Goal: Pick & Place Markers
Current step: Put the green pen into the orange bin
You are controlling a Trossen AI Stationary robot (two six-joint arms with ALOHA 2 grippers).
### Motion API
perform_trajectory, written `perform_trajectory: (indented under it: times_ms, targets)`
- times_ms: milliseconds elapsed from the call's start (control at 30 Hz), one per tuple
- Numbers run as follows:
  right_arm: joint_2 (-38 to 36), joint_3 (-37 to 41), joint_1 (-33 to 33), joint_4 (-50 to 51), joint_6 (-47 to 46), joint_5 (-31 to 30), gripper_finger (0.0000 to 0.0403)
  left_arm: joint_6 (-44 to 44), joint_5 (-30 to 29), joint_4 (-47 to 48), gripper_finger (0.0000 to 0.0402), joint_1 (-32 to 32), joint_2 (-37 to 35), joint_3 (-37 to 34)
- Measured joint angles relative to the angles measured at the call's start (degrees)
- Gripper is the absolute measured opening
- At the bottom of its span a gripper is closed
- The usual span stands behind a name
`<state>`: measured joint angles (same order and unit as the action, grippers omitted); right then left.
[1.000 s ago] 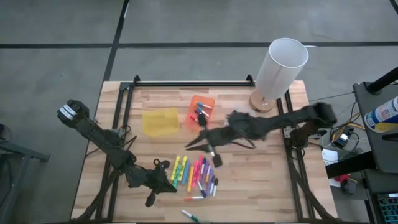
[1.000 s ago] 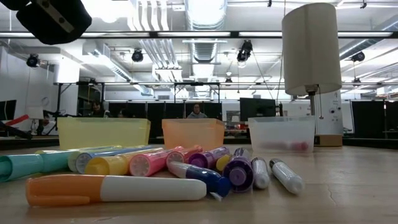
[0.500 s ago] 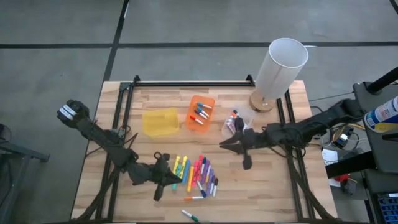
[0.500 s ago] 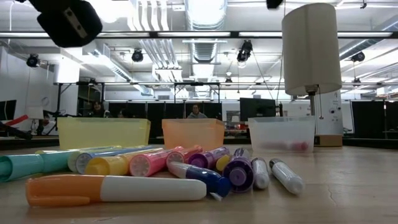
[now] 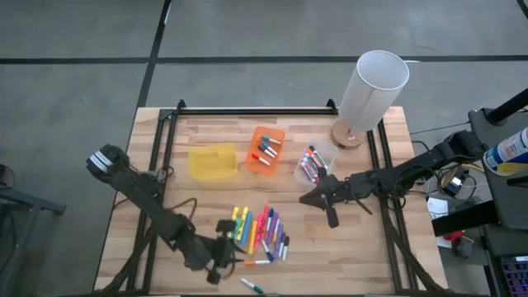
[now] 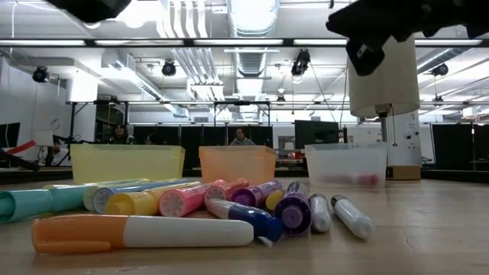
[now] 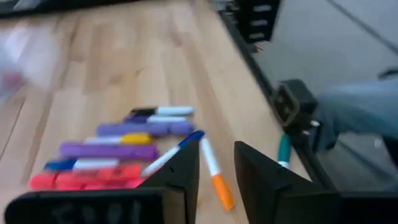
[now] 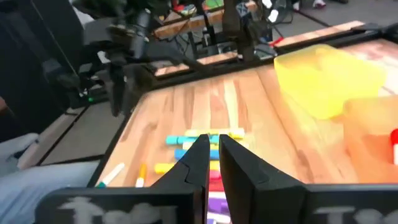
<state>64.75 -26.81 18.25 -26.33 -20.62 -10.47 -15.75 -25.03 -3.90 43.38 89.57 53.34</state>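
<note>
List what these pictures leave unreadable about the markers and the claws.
- Clear bin: high view, the markers inside are too small to count.
- Left claw: left wrist view, fingers apart and nothing between them; motion blur smears the loose markers beyond.
- Right claw: right wrist view, its fingers cover part of the pile.
- Low view: the near orange-and-white marker hides markers behind it.

Left tool [image 7: 216, 167], fingers parted, over markers [image 7: 124, 146] on table [image 7: 124, 56].

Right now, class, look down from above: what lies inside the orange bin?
The orange bin holds a few markers, red, blue and white among them, lying loose on its floor. Its own walls may hide anything tucked against them.
</note>
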Motion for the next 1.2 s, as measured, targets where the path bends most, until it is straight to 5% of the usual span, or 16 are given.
perform_trajectory:
  times_ms: [533,1200]
  targets:
    - [0.0,0.7,0.7,-1.0,0.0,0.1,0.0031,3.2,6.0,7.4,0.0103,2.0,19.0,16.6]
    - [0.0,0.8,0.6,-1.0,-0.4,0.2,0.0031,2.2,11.0,9.7,0.0103,1.8,26.3,18.6]
